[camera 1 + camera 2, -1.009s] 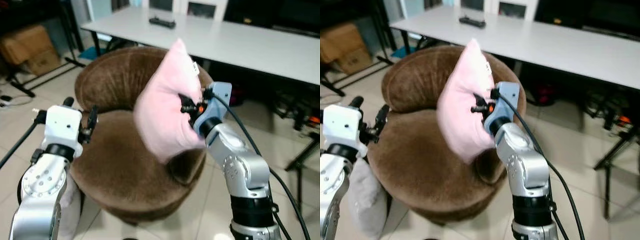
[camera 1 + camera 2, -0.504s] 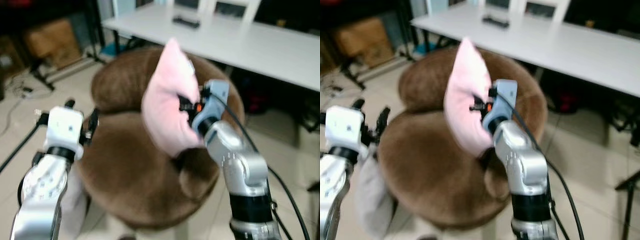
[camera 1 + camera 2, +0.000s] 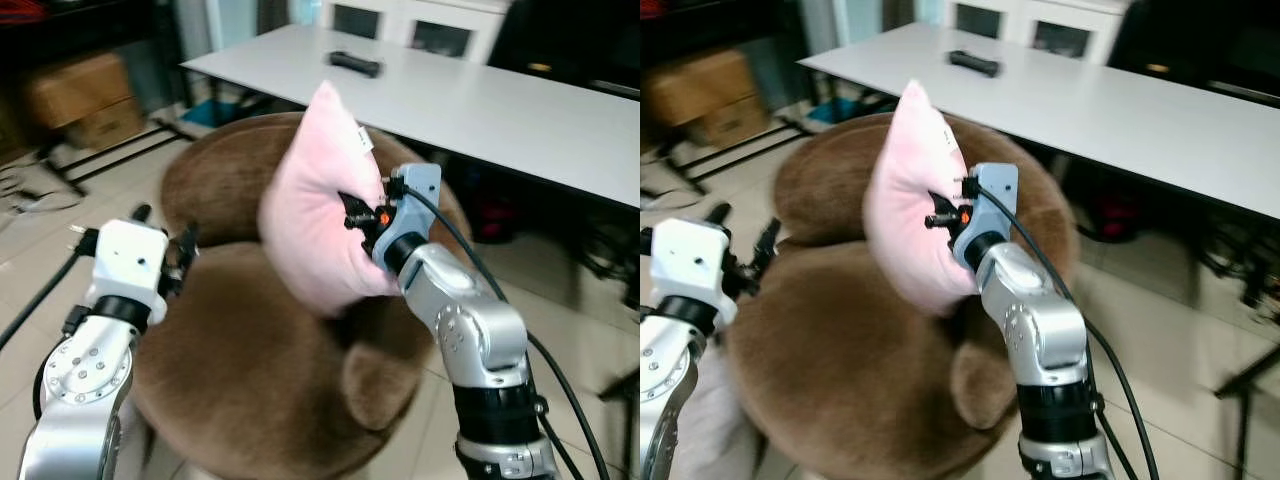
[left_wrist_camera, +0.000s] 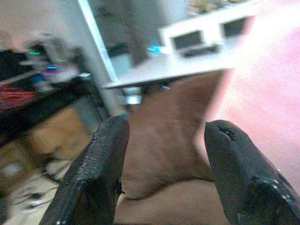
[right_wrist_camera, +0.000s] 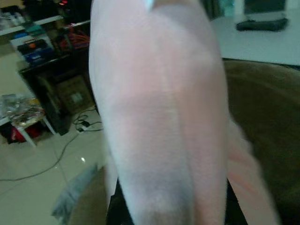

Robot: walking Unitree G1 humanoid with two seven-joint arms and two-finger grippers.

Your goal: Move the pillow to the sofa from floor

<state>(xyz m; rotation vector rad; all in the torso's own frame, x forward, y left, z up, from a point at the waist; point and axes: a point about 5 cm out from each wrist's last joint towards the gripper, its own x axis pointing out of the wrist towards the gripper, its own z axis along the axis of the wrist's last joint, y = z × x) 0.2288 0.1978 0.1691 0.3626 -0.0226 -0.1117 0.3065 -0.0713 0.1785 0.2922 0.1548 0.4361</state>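
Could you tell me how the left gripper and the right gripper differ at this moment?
The right gripper is shut on the pink pillow, holding it above the brown sofa; the left gripper is open and holds nothing. The right is raised higher; the left sits beside the sofa's edge. Both have black fingers.

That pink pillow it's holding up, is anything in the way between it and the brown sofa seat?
Nothing visible. The right tool holds the pink pillow above the brown sofa, whose seat below looks bare. The left tool hovers open at the seat's left edge, off to the side.
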